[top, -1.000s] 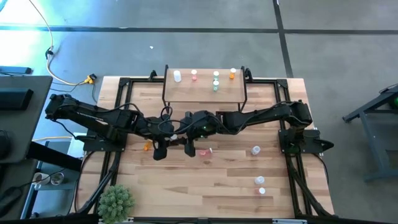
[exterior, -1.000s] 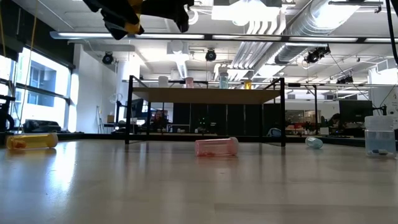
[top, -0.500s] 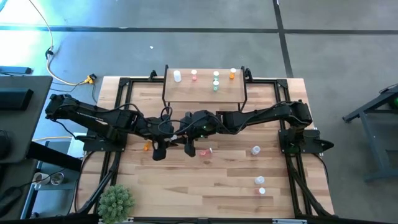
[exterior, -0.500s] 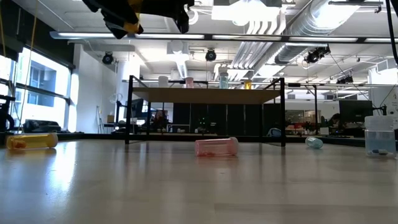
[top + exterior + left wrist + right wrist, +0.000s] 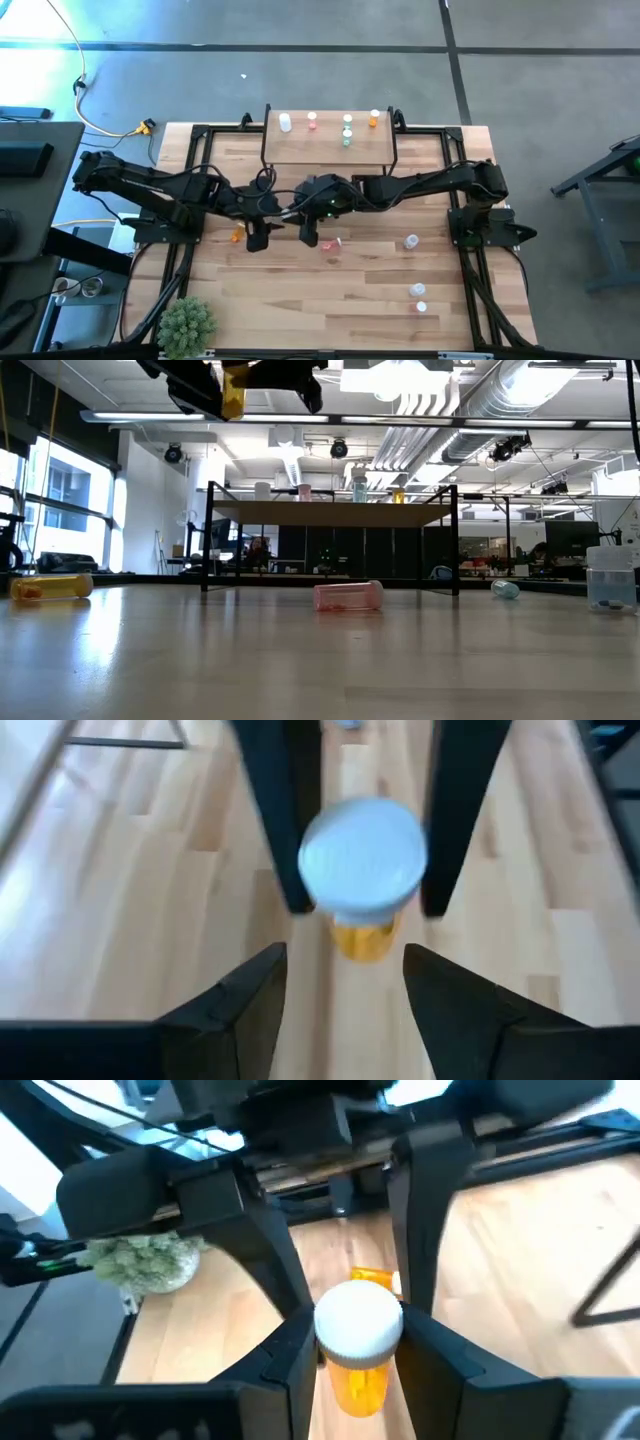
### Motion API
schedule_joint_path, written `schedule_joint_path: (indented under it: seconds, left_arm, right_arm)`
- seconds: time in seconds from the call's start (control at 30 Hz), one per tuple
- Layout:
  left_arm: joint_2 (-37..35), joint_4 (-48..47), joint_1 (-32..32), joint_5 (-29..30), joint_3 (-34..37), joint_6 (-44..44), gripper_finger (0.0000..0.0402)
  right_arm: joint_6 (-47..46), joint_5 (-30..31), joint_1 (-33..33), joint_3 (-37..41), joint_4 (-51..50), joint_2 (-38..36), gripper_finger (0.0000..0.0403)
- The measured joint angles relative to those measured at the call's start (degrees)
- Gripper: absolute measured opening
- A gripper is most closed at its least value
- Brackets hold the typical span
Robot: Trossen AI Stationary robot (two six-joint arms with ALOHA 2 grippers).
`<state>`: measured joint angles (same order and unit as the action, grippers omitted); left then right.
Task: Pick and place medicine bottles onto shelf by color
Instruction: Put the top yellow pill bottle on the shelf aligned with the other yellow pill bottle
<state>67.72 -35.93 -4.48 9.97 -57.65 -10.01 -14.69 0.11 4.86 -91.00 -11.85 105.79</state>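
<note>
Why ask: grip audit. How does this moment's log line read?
right gripper: shut on orange translucent white-capped bottle | left gripper: open, facing it

Daylight comes in hard from the tall windows (image 5: pixel 52 500) at one side of the room, and from above it washes the grey concrete floor (image 5: pixel 60 60) pale blue. The long ceiling strip lamps (image 5: pixel 400 420) glare white. The light-wood tabletop (image 5: pixel 300 660) carries a soft sheen and goes out of focus close to the low camera. My arms cast only faint shadows. Through my left wrist, the orange translucent bottle (image 5: pixel 365 940) and its white cap are blurred and overbright; through my right wrist it looks sharper against a soft background.
</note>
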Motion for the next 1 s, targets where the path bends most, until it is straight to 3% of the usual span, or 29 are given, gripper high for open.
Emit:
schedule_joint_path:
  seconds: [0.63, 1.0]
  left_arm:
    - [-0.04, -3.65, 6.53, 1.84, -7.37, 2.77, 0.0195]
    - [-0.04, -3.23, 12.03, 2.67, -7.38, 2.75, 0.0195]
  right_arm:
    - [4.69, 8.77, -7.67, 0.00, -12.16, -13.38, 0.0106]
    - [14.47, 15.29, -12.92, 0.00, -18.50, -23.44, 0.0106]
